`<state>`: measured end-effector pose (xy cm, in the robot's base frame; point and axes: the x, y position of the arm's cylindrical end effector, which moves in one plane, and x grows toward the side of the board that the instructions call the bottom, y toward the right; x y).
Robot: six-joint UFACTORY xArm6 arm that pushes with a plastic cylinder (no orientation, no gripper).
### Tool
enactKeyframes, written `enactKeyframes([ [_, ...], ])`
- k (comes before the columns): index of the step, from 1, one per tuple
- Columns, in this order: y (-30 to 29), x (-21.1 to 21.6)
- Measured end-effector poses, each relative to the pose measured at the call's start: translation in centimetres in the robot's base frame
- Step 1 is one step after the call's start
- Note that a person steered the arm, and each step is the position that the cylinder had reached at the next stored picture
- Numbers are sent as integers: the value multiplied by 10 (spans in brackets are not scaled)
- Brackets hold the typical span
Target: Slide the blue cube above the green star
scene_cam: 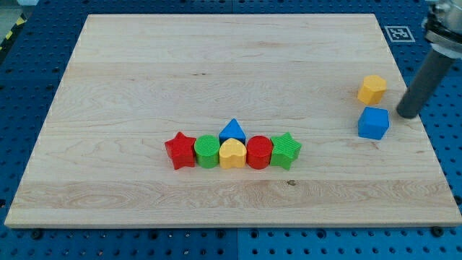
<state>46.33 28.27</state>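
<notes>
The blue cube [373, 123] sits on the wooden board near the view's right edge. The green star [285, 150] is at the right end of a row of blocks in the middle of the board, well to the left of the cube and slightly lower. My tip [406, 113] is just to the right of the blue cube, with a small gap between them. The dark rod rises from the tip toward the view's top right.
A yellow block [372, 89] stands just above the blue cube. The row left of the green star holds a red cylinder [259, 152], a yellow heart [232, 154], a green cylinder [207, 151] and a red star [180, 150], with a blue triangle [232, 131] behind the heart. The board's right edge [422, 137] is close to the tip.
</notes>
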Motion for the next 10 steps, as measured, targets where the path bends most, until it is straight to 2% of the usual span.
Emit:
enactKeyframes([
  [1,1,25],
  [5,-92,-7],
  [7,-81,16],
  [8,-94,19],
  [10,-156,16],
])
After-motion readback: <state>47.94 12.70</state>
